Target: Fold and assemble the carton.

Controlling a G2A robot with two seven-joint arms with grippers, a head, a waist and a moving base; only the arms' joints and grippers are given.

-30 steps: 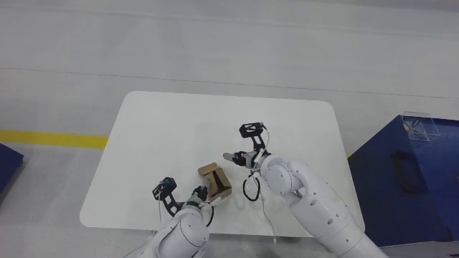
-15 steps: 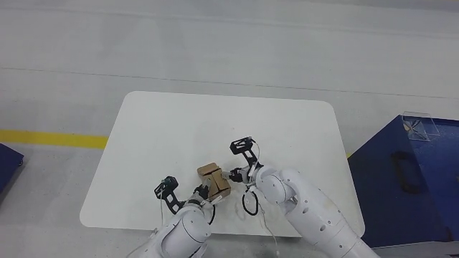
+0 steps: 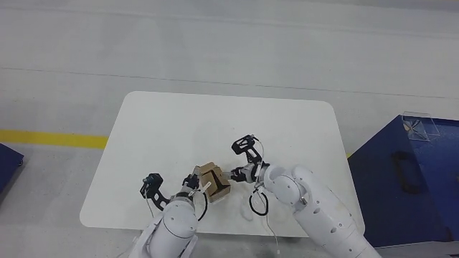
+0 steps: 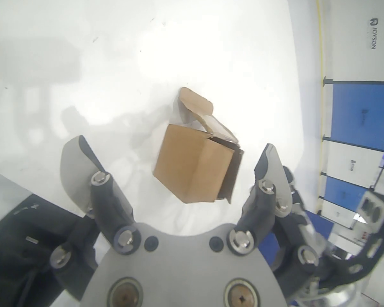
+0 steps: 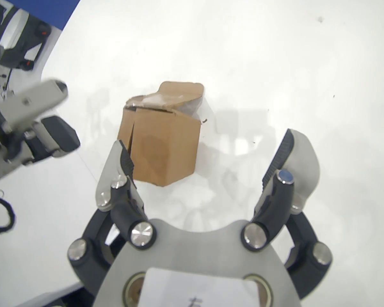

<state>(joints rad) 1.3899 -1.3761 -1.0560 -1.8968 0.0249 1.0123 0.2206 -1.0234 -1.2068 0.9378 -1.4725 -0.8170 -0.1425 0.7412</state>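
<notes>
A small brown carton (image 3: 212, 180) stands on the white table (image 3: 179, 125) near its front edge, one flap raised at its far end. In the left wrist view the carton (image 4: 195, 166) sits just beyond my left gripper (image 4: 174, 153), which is open with its fingers on either side of it. My right gripper (image 5: 205, 143) is open as well; one fingertip (image 5: 121, 154) lies against the side of the carton (image 5: 166, 143), the other stands apart. From above, the left gripper (image 3: 195, 184) and right gripper (image 3: 235, 175) flank the carton.
A blue cabinet (image 3: 412, 183) stands off the table's right side. A black cable loop (image 3: 256, 205) hangs from the right arm near the front edge. The far half of the table offers free room.
My right gripper has come toward the front edge, to the carton's side. The left arm has shifted a little to the left, and the carton has been nudged slightly left.
</notes>
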